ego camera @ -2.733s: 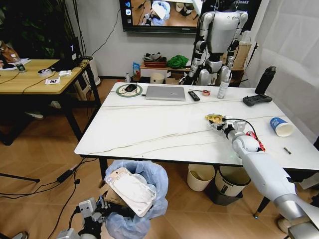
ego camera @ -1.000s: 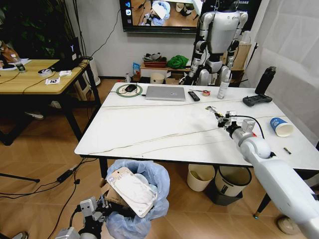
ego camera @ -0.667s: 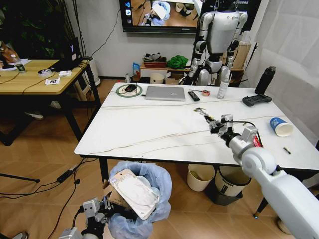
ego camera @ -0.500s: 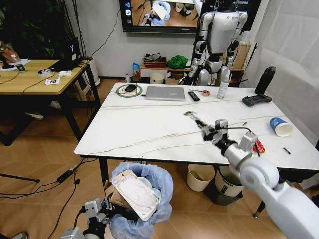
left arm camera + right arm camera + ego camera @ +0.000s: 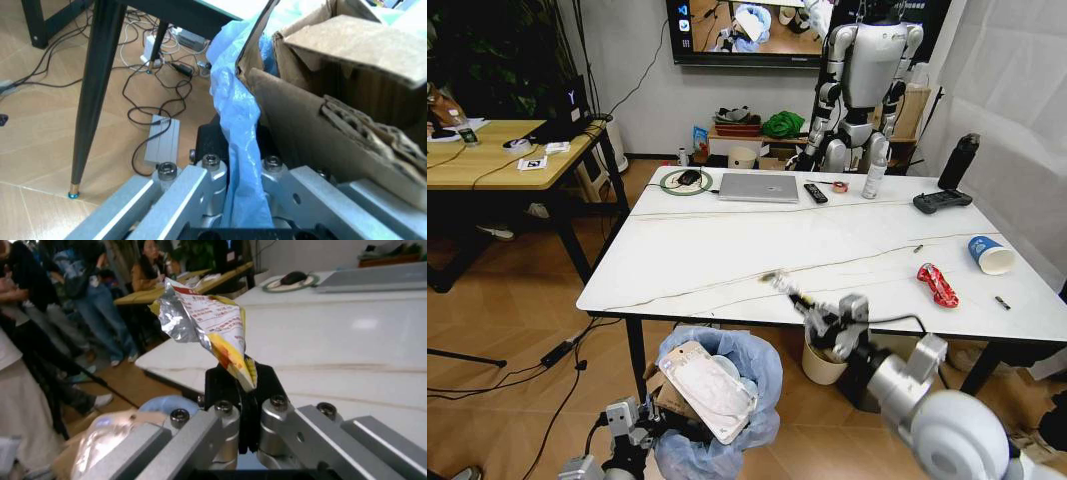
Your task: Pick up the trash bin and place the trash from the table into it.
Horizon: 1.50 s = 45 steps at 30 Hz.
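Right gripper (image 5: 812,317) is being swung back from mid-table to past the front edge of the table (image 5: 727,250), clamped on a yellow wrapper (image 5: 210,327) | trash bin (image 5: 717,400) is being held below that edge, bag rim pinched in the left gripper (image 5: 230,172).

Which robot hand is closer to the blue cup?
Right. The right hand holds a wrapper by the table's front edge; the left hand grips the bin below, farther from the cup.
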### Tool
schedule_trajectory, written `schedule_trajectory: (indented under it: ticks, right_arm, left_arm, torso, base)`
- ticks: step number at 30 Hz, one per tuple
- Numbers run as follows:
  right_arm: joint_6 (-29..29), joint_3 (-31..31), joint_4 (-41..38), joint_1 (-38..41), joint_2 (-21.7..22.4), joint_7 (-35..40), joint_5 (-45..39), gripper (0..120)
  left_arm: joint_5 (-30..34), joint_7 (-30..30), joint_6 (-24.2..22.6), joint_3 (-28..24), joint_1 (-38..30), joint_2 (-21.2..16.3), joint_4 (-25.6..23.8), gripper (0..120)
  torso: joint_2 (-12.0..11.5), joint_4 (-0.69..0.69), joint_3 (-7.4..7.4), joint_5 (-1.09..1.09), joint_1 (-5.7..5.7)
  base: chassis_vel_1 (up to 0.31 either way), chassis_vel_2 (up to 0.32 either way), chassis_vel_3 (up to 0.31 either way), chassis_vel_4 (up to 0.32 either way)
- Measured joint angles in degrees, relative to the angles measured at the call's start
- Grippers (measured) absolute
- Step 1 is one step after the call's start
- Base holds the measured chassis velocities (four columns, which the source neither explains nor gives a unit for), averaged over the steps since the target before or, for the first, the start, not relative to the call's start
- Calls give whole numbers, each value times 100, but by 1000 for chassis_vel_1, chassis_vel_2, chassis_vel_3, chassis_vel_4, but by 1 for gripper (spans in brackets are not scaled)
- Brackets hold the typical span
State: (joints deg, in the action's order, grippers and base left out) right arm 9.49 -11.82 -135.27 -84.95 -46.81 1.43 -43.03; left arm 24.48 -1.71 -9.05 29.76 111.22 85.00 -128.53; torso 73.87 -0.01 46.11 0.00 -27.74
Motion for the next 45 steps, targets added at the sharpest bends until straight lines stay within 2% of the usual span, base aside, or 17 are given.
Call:
schedule_trajectory:
  ticks: [11,15,20,28,40,45]
  right_arm:
    - [-34,1120,-11,59,-65,-244,538,0]
    - [-38,1803,232,487,-168,-266,618,0]
    - [-35,2259,448,1045,-258,-172,408,0]
    - [-11,2477,783,1722,-319,47,173,0]
    - [-9,2520,927,1889,-318,81,141,0]
    - [-5,2557,975,1918,-309,91,144,14]
  left_arm:
    - [-118,22,9,-44,88,90,-71,0]
    - [-193,42,21,-70,133,164,-101,0]
    - [-264,66,40,-89,162,222,-118,0]
    - [-316,74,50,-110,158,264,-109,0]
    - [-321,74,55,-110,155,276,-107,0]
    - [-318,74,55,-104,156,277,-122,0]
  torso:
    - [-1,1,1,-2,0]
    - [-1,1,1,-1,0]
    - [-1,1,1,0,0]
    - [-1,1,1,0,0]
    - [-1,1,1,0,0]
    - [-1,1,1,0,0]
  base:
    - [0,0,0,0]
    - [0,0,0,0]
    - [0,0,0,0]
    - [0,0,0,0]
    - [0,0,0,0]
    - [0,0,0,0]
